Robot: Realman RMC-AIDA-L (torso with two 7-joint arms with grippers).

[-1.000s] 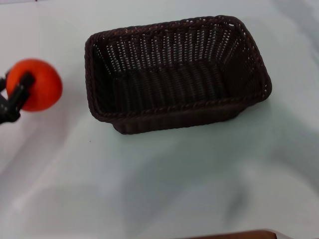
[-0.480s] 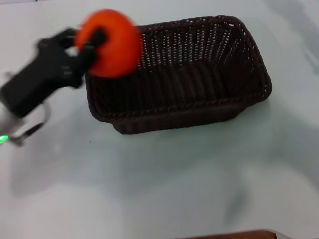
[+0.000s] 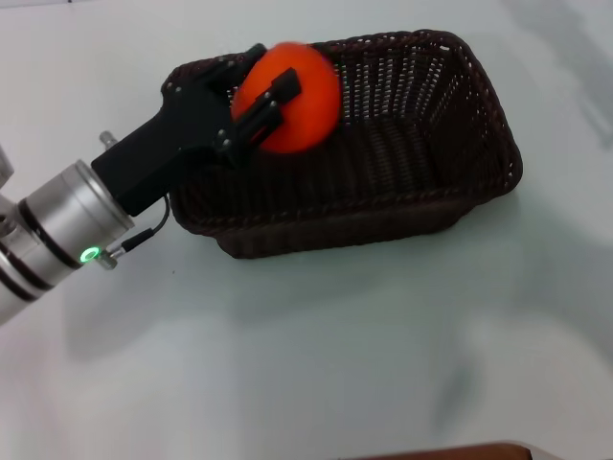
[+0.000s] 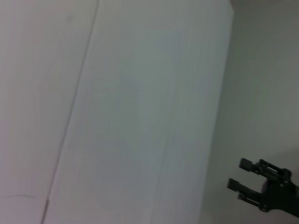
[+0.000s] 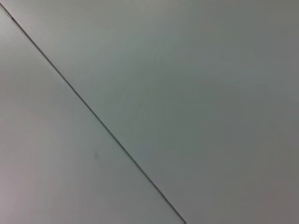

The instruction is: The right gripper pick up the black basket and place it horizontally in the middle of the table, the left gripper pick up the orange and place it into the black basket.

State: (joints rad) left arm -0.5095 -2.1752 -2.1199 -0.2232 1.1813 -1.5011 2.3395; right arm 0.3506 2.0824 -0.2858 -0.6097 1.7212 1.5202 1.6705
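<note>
I see the black basket (image 3: 383,144) lying with its long axis left to right on the table (image 3: 335,355). My left gripper (image 3: 251,101) holds its jaws clamped on the orange (image 3: 297,91), over the basket's left end.

The left tool (image 3: 257,96) reaches in from the left and grips the orange (image 3: 287,96) between its fingers, holding it above the left end of the black basket (image 3: 383,182). The basket lies lengthwise across the pale surface (image 3: 383,364).

The left gripper (image 3: 257,101) is matte black with ribbed fingers; its wrist is a silver cylinder with dark rings, a green indicator light and a thin cable.
</note>
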